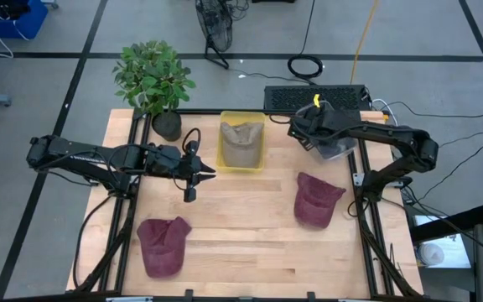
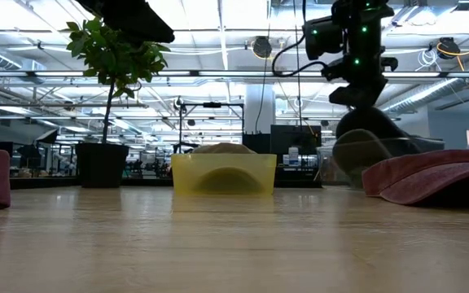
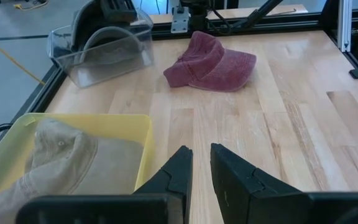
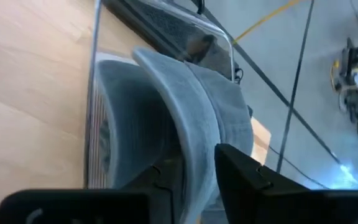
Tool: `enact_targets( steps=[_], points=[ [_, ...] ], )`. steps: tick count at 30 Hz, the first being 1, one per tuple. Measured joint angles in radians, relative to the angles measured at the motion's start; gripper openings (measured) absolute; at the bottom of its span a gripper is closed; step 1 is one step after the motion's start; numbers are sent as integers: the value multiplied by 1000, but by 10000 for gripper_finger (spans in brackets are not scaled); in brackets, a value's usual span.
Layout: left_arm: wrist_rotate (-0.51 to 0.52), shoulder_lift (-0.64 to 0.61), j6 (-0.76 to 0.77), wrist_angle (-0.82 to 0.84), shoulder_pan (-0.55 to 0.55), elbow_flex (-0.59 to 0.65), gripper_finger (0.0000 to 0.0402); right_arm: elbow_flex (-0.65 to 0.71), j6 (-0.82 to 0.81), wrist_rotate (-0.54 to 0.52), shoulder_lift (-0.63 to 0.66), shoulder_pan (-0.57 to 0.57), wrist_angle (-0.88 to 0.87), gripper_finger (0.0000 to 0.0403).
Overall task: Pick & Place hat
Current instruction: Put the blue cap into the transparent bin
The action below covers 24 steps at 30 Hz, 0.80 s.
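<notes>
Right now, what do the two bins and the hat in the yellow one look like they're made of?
Yellow bin: translucent plastic, glossy, light passing through its wall. Clear bin: transparent hard plastic; the grey hat inside shows through. Tan hat: soft woven fabric, probably cotton, matte and creased.

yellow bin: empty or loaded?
Loaded. A tan hat lies inside the yellow bin; in the low view its crown pokes above the rim.
</notes>
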<state>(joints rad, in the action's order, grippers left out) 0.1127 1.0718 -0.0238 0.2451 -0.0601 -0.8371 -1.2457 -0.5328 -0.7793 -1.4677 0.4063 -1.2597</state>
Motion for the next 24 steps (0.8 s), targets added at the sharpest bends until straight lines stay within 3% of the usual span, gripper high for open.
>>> enact_targets(
  steps=[10,15,20,24],
  points=[
    [0,0,0,0,0,0,65,0,-28,-5,5,33,-91,105],
    [0,0,0,1,0,0,65,0,-23,-2,4,34,-103,75],
    [0,0,1,1,0,0,65,0,9,-4,4,30,-109,14],
    [0,0,0,1,0,0,65,0,12,-3,4,29,-111,14]
  ],
)
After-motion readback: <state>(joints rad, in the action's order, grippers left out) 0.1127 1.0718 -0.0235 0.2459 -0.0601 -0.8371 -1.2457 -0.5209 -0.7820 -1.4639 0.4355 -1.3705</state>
